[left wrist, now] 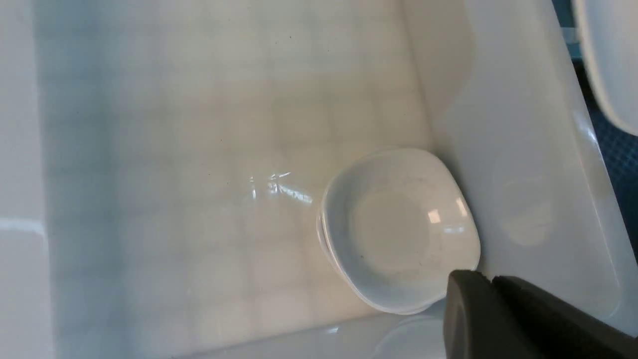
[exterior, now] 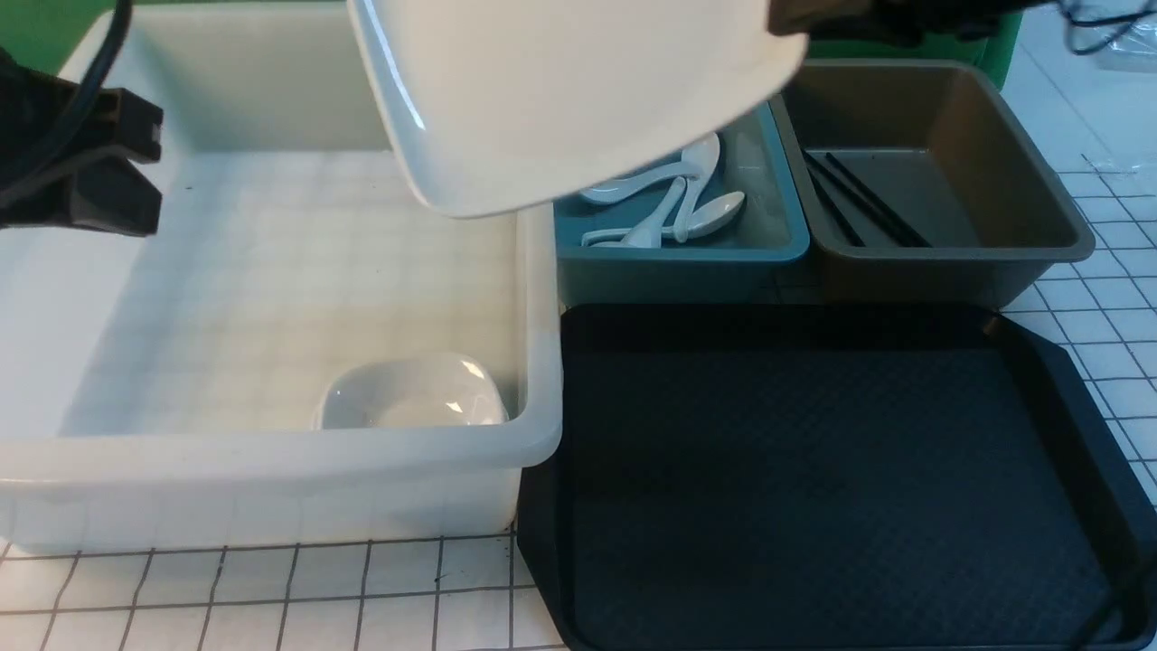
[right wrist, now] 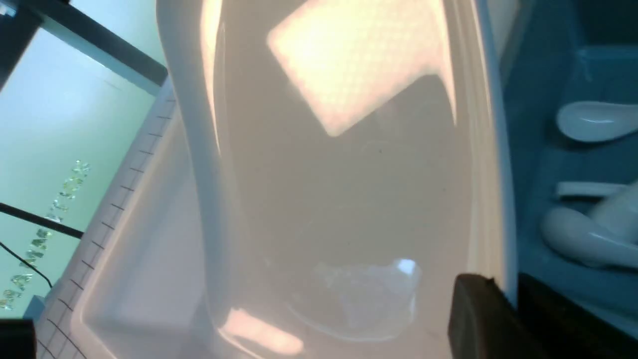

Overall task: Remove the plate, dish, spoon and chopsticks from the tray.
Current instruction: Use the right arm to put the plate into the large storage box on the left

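1. The right gripper (right wrist: 506, 299) is clamped on the rim of the plate (exterior: 578, 99). It's holding the plate tilted up in the air at 12 o'clock in the front view, over the far right corner of the white tub (exterior: 271, 452).
2. The left gripper (left wrist: 493, 294) is squeezed closed with nothing in it, hanging at 9 o'clock over the tub.
3. The small dish (exterior: 411, 398) sits in the tub's 5 o'clock corner, just beside the walls.
4. The spoons (exterior: 669, 208) are in the blue bin (exterior: 687, 253) and the chopsticks (exterior: 868, 203) are in the brown bin (exterior: 1039, 208). Both bins are at 12 o'clock of the tray (exterior: 813, 488).
5. The tray is at 5 o'clock, right next to the tub.
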`<state>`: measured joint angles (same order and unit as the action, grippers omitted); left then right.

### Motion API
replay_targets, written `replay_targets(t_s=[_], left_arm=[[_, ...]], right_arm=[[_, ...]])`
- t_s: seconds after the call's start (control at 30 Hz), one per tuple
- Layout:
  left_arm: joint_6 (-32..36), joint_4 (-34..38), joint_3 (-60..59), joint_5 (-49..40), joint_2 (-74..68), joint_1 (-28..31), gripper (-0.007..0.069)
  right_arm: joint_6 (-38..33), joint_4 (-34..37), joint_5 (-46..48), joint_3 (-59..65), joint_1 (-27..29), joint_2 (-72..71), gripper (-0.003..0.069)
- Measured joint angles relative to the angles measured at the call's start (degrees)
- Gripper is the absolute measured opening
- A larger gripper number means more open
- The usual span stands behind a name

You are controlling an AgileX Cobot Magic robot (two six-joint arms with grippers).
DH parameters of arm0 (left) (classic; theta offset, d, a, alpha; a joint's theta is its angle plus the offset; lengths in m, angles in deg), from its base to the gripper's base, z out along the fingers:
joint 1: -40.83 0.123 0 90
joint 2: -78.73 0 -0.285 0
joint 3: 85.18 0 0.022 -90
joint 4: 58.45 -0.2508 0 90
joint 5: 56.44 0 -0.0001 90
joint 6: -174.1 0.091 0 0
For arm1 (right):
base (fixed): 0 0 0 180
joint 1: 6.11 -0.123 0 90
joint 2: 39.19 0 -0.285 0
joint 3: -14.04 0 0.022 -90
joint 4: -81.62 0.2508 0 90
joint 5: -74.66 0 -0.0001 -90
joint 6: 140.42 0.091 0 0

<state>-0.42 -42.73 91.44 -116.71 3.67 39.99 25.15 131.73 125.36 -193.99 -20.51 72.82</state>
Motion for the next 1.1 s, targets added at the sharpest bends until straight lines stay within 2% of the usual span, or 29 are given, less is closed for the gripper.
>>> replay_targets(t_s=[0.23,0.53,0.73,1.1], left_arm=[[-1.52,-1.41,0.00,0.32,0.20,0.07,-0.0016],[-1.77,-1.47,0.00,0.32,0.20,0.07,-0.0016],[-1.77,-1.47,0.00,0.32,0.20,0.07,-0.0016],[-1.82,-1.47,0.00,0.74,0.20,0.07,-0.0016]], right_arm=[[5.20,0.06,-5.05,-13.24,-9.46,13.09,0.0063],[6.97,0.60,-17.03,-16.75,-17.44,19.83,0.0063],[7.54,-0.03,-21.04,-16.80,-19.25,23.82,0.0063],[10.49,-1.29,-23.62,-16.80,-19.32,28.76,0.0063]])
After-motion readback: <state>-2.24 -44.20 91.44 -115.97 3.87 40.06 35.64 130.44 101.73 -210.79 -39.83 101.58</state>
